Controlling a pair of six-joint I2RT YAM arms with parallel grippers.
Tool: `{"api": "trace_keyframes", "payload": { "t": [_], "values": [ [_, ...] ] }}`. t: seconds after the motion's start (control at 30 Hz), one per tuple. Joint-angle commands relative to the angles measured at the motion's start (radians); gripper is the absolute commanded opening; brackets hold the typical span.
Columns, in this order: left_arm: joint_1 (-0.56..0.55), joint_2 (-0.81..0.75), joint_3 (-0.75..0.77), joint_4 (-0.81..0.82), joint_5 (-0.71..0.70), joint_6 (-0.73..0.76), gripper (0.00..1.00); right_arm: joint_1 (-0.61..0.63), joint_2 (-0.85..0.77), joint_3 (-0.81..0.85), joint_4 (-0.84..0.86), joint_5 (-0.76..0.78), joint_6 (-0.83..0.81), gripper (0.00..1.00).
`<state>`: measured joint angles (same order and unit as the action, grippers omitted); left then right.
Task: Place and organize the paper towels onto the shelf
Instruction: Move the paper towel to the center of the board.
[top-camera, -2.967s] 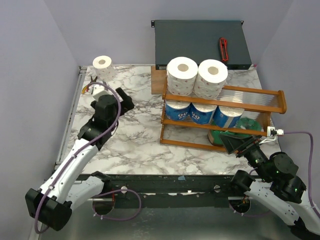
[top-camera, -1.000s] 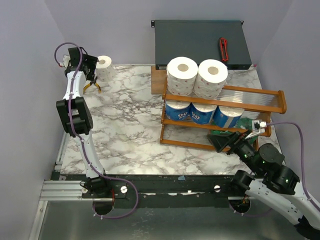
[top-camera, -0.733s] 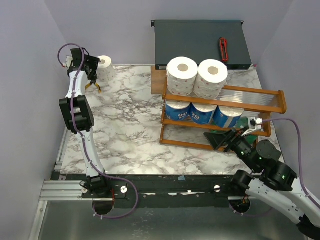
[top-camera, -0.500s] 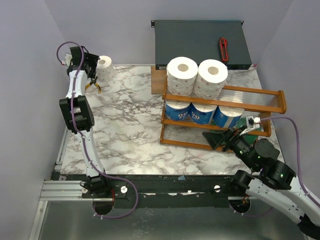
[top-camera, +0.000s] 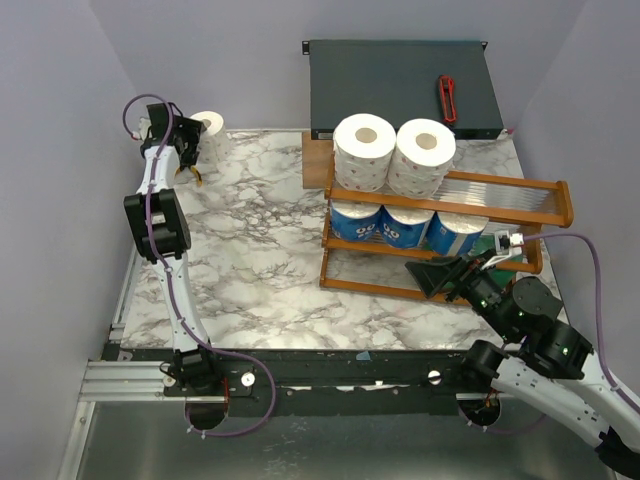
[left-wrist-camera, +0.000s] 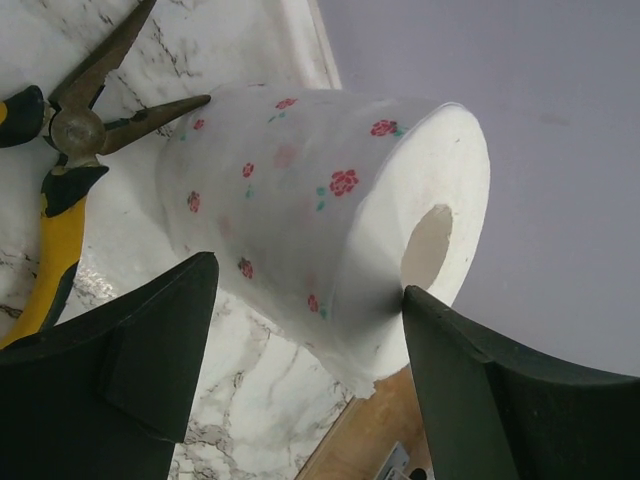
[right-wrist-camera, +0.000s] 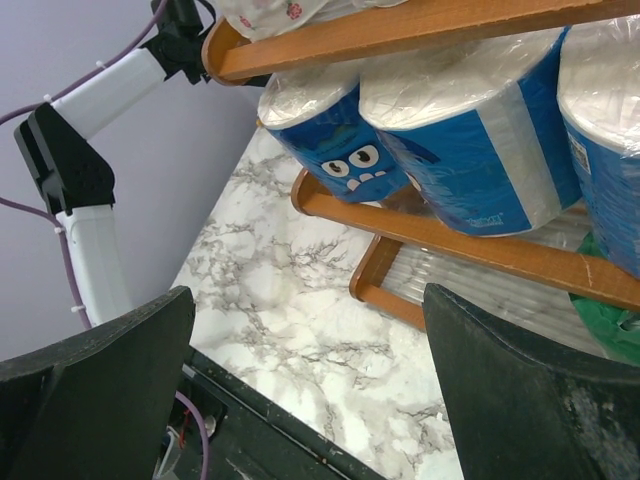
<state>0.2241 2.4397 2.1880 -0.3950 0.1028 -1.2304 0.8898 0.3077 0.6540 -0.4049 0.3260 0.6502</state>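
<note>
**Only one roll stands off the shelf, and your left claw is at it**

Your left claw is out at the far left corner of the counter, with its arm stretched along the left edge. It is spread wide, one finger over the top end and the other outside the near side of a bare white roll printed with small red roses. That roll stands on end on the counter with its hollow core facing up. Both fingers sit close against the paper, but you cannot tell from the wrist view whether they press it. Yellow-handled pliers lie just beside the roll, their tips at its base.

The shelf takes up the right half of the counter and runs towards the right edge. On its top tier two white rolls stand side by side at the left end, touching. On the middle tier three blue-wrapped rolls sit in a row. A green-wrapped roll shows on the bottom tier, towards the right end.

Your right claw is also spread wide and holds nothing. It is high above the counter, in front of the shelf's bottom tier, and it faces the blue rolls.

A dark grey box lies behind the far edge with a red tool on top.
</note>
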Motion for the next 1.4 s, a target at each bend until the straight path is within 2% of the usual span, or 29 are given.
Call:
{"api": "trace_keyframes", "payload": {
  "t": [0.0,0.13,0.5,0.7,0.83,0.97,1.37],
  "values": [
    [0.000,0.020,0.056,0.025,0.016,-0.006,0.76,0.002,0.006,0.031,0.015,0.020,-0.030,0.99],
    [0.001,0.039,0.061,0.018,0.018,-0.009,0.73,0.001,0.009,0.026,0.020,0.026,-0.033,1.00],
    [-0.001,0.053,0.060,0.053,0.051,-0.030,0.46,0.001,0.026,0.021,0.029,0.034,-0.040,1.00],
    [-0.002,-0.007,-0.010,0.134,0.085,-0.050,0.35,0.002,0.027,0.012,0.038,0.030,-0.037,1.00],
    [-0.002,-0.055,-0.060,0.170,0.115,-0.058,0.32,0.002,0.021,0.007,0.037,0.024,-0.031,1.00],
    [-0.001,-0.130,-0.164,0.218,0.147,-0.067,0.31,0.002,0.004,-0.001,0.035,0.022,-0.024,1.00],
    [-0.003,-0.462,-0.654,0.385,0.227,-0.081,0.29,0.002,-0.051,-0.038,0.041,-0.005,0.002,1.00]
  ]
}}
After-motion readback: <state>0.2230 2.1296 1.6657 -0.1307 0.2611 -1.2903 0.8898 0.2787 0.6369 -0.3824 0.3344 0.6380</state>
